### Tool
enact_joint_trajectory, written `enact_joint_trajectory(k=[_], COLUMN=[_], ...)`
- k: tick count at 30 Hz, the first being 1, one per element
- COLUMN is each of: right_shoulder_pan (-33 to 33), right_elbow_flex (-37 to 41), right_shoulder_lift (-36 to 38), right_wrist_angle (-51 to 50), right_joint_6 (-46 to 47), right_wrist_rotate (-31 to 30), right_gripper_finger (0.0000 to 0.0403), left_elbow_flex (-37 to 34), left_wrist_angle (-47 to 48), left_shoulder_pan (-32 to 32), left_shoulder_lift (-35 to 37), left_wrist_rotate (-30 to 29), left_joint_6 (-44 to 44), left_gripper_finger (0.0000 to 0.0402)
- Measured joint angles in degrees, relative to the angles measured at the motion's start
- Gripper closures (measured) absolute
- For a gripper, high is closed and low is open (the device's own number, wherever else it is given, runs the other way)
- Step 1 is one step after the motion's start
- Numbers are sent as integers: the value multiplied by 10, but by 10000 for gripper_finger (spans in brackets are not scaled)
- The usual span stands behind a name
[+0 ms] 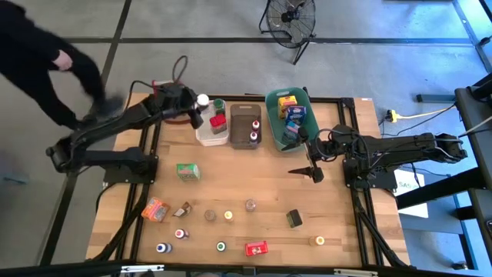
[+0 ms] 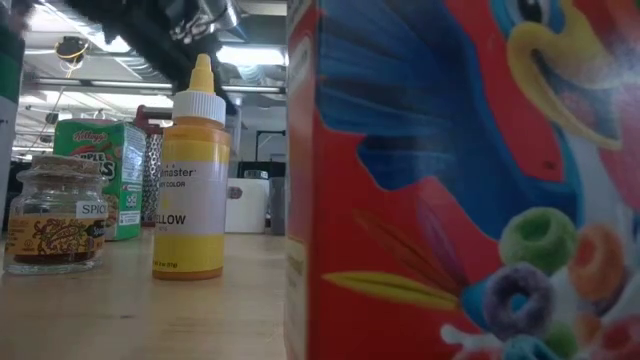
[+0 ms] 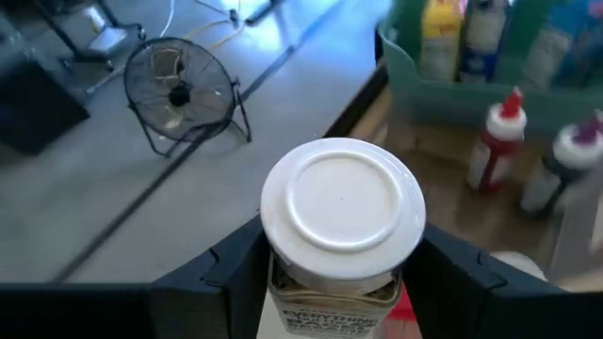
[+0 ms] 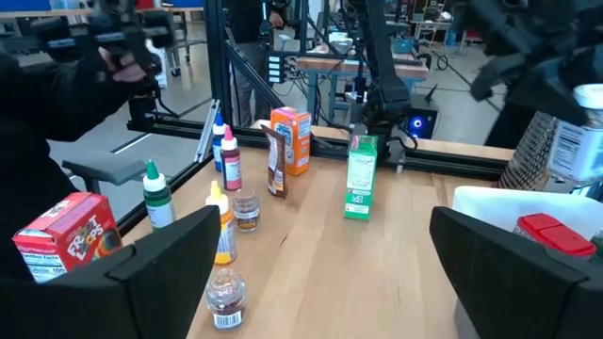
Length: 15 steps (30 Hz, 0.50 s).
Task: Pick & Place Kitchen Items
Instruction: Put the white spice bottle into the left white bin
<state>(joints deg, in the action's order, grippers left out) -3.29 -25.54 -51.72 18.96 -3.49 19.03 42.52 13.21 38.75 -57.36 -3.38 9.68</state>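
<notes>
My left gripper (image 1: 200, 105) is shut on a jar with a white lid (image 3: 341, 202) and holds it in the air over the far end of the white bin (image 1: 209, 137). That bin holds a red-capped item (image 1: 218, 121). The brown bin (image 1: 244, 137) holds small bottles, and the teal bin (image 1: 270, 117) holds boxes and bottles. My right gripper (image 1: 307, 173) stands open above the table's right half with nothing between its fingers (image 4: 141, 273). Several more kitchen items stand on the near half of the table, among them a green box (image 1: 187, 171) and a red box (image 1: 257, 248). My left gripper pinches the jar between its two fingers (image 3: 231, 268), on opposite sides of the body just under the lid (image 3: 283, 282). The fingers come from the table's left, slanting down. The jar is lifted clear, its lid up.
A steel grater (image 4: 532, 151) stands by the far left corner. A person (image 1: 38, 61) moves on the floor beyond the table's far left, and a fan (image 1: 290, 19) stands behind the table. Bare wood lies between the bins and the near rows of items.
</notes>
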Motion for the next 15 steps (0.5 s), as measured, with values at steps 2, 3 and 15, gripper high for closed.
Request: enact_joint_trajectory(k=[2, 3, 15], right_shoulder_pan=[0, 0, 0], right_elbow_flex=[0, 0, 0], right_shoulder_lift=[0, 0, 0], right_wrist_angle=[-4, -7, -6], right_joint_6=[0, 0, -3], right_wrist_rotate=[0, 0, 0], right_gripper_finger=[18, 18, 18], left_elbow_flex=[-34, -49, -123], left_wrist_angle=[-57, -84, -187], left_shoulder_pan=[24, 33, 44], left_shoulder_lift=[0, 0, -27], left_wrist_rotate=[19, 20, 23], left_joint_6=[-25, -30, -84], left_gripper_finger=[204, 204, 204])
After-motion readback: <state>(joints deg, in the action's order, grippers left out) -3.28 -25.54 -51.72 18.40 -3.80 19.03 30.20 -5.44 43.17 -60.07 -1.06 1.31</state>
